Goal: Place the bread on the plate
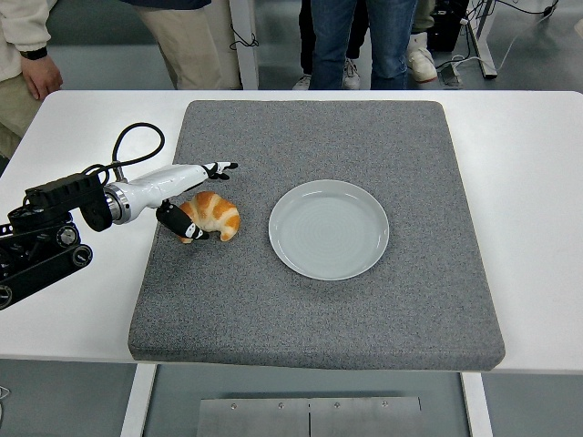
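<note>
One bread [213, 216] between spread fingers of left hand [193, 196], ungrasped, beside plate [329, 228].

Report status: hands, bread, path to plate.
Left robot hand at golden-brown croissant, grasp unclear. Croissant on grey mat, left of empty pale round plate. Path clear.

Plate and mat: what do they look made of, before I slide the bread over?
Plate: looks like glazed ceramic or melamine; pale grey-white, smooth, with a soft sheen and faint concentric rings. Which of the two cannot be told.
Mat: seems foam or felt-like; speckled grey, matte, grainy, with a thick soft-looking edge.
Bread: a glossy, golden-brown croissant; real or fake cannot be told.
</note>
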You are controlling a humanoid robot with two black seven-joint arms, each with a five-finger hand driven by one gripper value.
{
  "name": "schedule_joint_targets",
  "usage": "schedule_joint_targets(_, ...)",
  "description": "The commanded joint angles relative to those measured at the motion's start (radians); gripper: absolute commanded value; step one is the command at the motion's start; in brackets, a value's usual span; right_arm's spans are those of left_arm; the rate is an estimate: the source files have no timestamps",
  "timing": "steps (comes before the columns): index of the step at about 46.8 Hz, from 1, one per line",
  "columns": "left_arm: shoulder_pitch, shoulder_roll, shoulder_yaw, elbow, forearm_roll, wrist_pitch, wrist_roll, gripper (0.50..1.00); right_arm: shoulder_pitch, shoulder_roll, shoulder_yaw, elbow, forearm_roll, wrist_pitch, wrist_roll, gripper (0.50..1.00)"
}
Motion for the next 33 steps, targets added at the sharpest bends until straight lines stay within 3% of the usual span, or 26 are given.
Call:
schedule_joint_targets(1, 0.0, -0.002, 0.0, 0.001, -0.001, 0.005, 0.002, 0.831, 0.0, 0.0, 0.0, 0.0, 0.0, 0.0, 0.0, 1.0)
schedule_joint_targets(12, 0.005, -0.006, 0.0, 0.001, -0.001, 0.005, 0.0, 0.83, 0.0, 0.0, 0.0, 0.0, 0.0, 0.0, 0.0, 1.0)
schedule_joint_targets(17, 0.008, -0.006, 0.0, 0.001, -0.001, 0.005, 0.0, 0.799, 0.0, 0.0, 0.0, 0.0, 0.0, 0.0, 0.0, 1.0)
schedule_joint_targets(23, 0.008, -0.006, 0.0, 0.001, -0.003, 0.005, 0.0, 0.715, 0.0, 0.0, 0.0, 0.0, 0.0, 0.0, 0.0, 1.0)
schedule_joint_targets(25, 0.008, -0.006, 0.0, 0.001, -0.006, 0.005, 0.0, 0.638, 0.0, 0.0, 0.0, 0.0, 0.0, 0.0, 0.0, 1.0)
schedule_joint_targets(27, 0.005, -0.006, 0.0, 0.001, -0.01, 0.003, -0.001, 0.521, 0.0, 0.0, 0.0, 0.0, 0.0, 0.0, 0.0, 1.0)
schedule_joint_targets(28, 0.002, -0.006, 0.0, 0.001, -0.015, 0.003, -0.006, 0.5, 0.0, 0.0, 0.0, 0.0, 0.0, 0.0, 0.0, 1.0)
schedule_joint_targets(33, -0.014, 0.001, -0.006, 0.001, -0.021, 0.0, -0.021, 0.5, 0.001, 0.0, 0.0, 0.0, 0.0, 0.0, 0.0, 1.0)
